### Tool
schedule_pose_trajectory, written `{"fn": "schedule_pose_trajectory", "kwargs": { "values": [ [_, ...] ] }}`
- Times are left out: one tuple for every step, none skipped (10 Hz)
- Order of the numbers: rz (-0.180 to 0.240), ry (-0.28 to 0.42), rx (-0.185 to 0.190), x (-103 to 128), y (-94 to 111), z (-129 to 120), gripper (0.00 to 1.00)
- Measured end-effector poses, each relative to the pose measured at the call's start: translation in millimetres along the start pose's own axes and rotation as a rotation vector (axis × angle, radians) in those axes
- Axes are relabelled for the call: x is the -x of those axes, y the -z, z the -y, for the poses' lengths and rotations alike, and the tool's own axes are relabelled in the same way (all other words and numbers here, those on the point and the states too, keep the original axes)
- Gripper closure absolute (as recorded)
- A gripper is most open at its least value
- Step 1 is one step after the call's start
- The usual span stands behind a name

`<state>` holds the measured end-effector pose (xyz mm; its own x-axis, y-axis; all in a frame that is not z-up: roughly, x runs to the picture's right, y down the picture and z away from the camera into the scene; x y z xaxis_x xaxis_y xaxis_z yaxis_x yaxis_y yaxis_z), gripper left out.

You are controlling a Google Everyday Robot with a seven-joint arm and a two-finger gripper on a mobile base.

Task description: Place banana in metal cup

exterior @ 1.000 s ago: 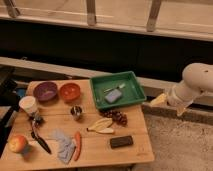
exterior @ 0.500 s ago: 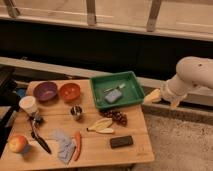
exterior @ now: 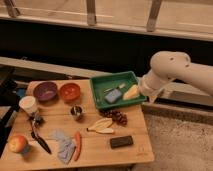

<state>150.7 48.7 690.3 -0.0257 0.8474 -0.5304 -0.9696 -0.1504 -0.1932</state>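
Observation:
The banana [exterior: 102, 126] lies flat on the wooden table [exterior: 135, 152], pale yellow and curved, just in front of the green tray. Left of it and slightly further back, the small shiny metal cup [exterior: 76, 112] stands upright. My white arm reaches in from the right. Its pale yellow gripper [exterior: 131, 92] hangs over the right part of the green tray [exterior: 112, 78], above and to the right of the banana. The gripper is open and holds nothing.
A purple bowl [exterior: 45, 91], an orange bowl [exterior: 69, 91] and a white cup [exterior: 28, 105] stand at the back left. Dark grapes [exterior: 116, 116] touch the banana's right end. An apple [exterior: 18, 144], a carrot [exterior: 77, 145], a grey cloth [exterior: 63, 147] and a black block [exterior: 121, 141] lie along the front.
My arm has swung left, carrying the gripper from beyond the table's right edge to over the green tray. Nothing on the table has moved.

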Motion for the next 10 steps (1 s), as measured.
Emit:
{"fn": "schedule_pose_trajectory", "kwargs": {
  "values": [
    [-0.003,0.033,0.01,-1,-4,-19,0.2],
    [-0.001,0.035,0.003,-1,-4,-17,0.2],
    [0.001,0.03,0.002,-2,-3,-14,0.2],
    [0.0,0.034,0.003,-1,-4,-16,0.2],
    [-0.001,0.034,0.003,-1,-4,-17,0.2],
    [0.0,0.03,0.003,-2,-3,-15,0.2],
    [-0.007,0.03,0.007,-2,-5,-15,0.2],
    [-0.027,0.048,0.019,-5,-14,-22,0.2],
    [-0.04,0.059,0.03,-7,-24,-28,0.2],
    [-0.06,0.076,0.049,-10,-38,-40,0.2]
  ]
}}
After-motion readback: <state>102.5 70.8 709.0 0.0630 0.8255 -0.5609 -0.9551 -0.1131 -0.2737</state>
